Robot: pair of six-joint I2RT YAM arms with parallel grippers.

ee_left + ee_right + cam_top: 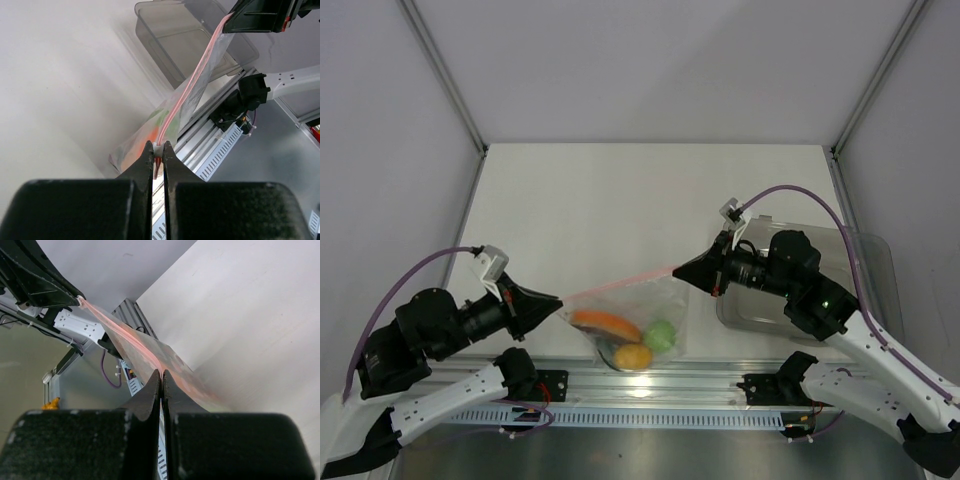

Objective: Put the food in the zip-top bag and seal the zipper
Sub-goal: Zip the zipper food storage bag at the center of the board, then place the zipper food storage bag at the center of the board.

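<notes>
The zip-top bag [650,302] hangs above the table's near edge, stretched taut between both grippers. Its pink-red zipper [620,284] runs straight from one to the other. My left gripper [558,302] is shut on the zipper's left end, with a small white piece pinched at its tips [157,146]. At the other end my right gripper [680,270] is shut on the zipper [120,335], its tips [161,372] pressed together. Food sits in the bag's bottom: an orange slice [605,323], a yellow-orange fruit [633,356] and a green fruit [661,335].
A rigid clear tray [865,275] stands on the table at the right, behind my right arm; the left wrist view shows the tray [175,35] too. A metal rail [650,385] runs along the near edge under the bag. White walls surround the table.
</notes>
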